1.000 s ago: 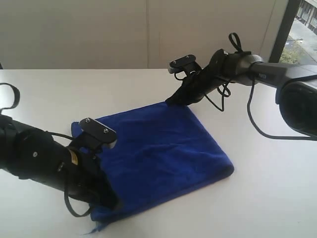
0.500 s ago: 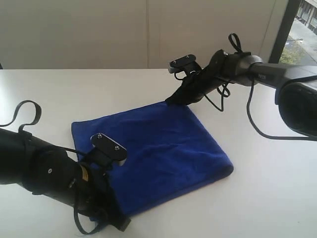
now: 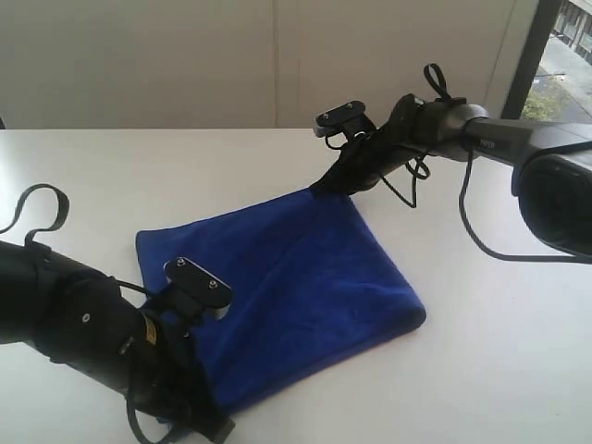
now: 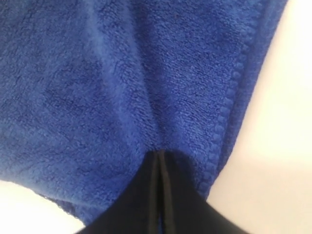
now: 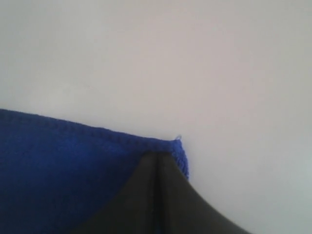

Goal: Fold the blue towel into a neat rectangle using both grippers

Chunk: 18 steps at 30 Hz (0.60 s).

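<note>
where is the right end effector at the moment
In the exterior view the right end effector sits right of centre, shut on the far corner of the blue towel, across it from the left end effector.

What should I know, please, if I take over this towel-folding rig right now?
Left gripper: shut on the blue towel at its near corner.
Right gripper: shut on the towel's far corner.
The towel lies on the white table and looks doubled over, with a thick fold along its right-hand side in the exterior view.
Left to do: probably another fold, then release and square the edges.
</note>
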### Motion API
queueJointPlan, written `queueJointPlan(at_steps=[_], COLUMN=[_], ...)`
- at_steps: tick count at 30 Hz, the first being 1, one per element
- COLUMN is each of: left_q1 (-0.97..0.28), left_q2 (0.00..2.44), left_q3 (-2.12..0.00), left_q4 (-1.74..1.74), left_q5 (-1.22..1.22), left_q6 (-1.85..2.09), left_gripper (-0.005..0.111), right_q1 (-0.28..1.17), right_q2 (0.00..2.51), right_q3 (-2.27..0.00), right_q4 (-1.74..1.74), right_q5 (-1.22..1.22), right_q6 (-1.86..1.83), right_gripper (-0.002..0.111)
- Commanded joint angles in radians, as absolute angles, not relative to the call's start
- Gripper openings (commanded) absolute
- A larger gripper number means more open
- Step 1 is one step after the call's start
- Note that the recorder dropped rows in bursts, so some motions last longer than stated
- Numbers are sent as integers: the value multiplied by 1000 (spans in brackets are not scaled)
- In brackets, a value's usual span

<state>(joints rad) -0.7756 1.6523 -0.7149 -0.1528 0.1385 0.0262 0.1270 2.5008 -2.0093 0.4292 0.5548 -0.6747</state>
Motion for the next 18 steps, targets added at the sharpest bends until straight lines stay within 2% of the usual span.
queueJointPlan(at_steps=[1,18], left_q1=[-781,-781], left_q2=[1662,1525], left_q3=[-659,-688], left_q4=[-160,-160], left_q5=[252,-29], left_q6=[16,18], left_gripper=[0,0], right_q1=[119,139], right_q2=[2516,2392], right_q3=[-2005,-2005], right_q4=[344,478], right_q5=[552,577], right_q6=[-632,-739], right_gripper=[0,0])
